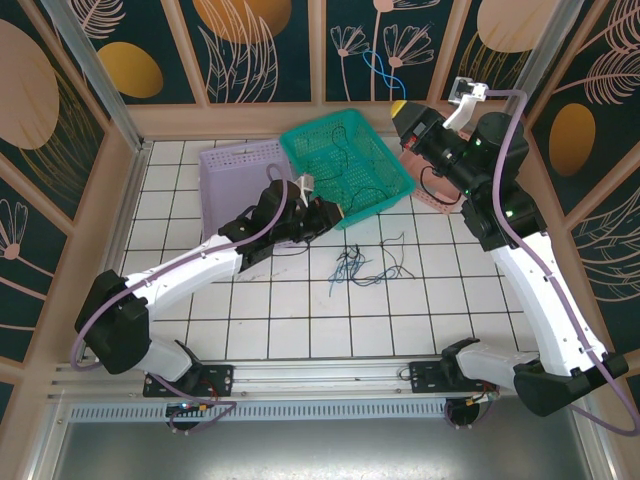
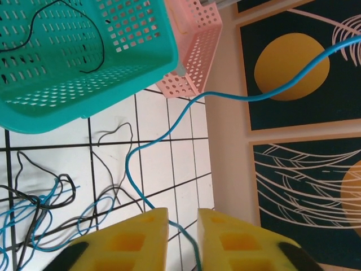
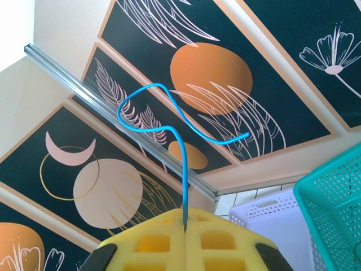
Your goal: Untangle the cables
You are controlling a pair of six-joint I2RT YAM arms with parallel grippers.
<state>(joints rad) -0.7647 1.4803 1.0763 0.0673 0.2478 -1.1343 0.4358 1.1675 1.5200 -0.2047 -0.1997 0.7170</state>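
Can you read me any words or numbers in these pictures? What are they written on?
None: no word, number, label or brand can be read anywhere here.
The wall panels carry only drawings of leaves, flowers and round shapes, no writing.
The green basket, the lilac basket and the pink basket are plain, with no print on them.
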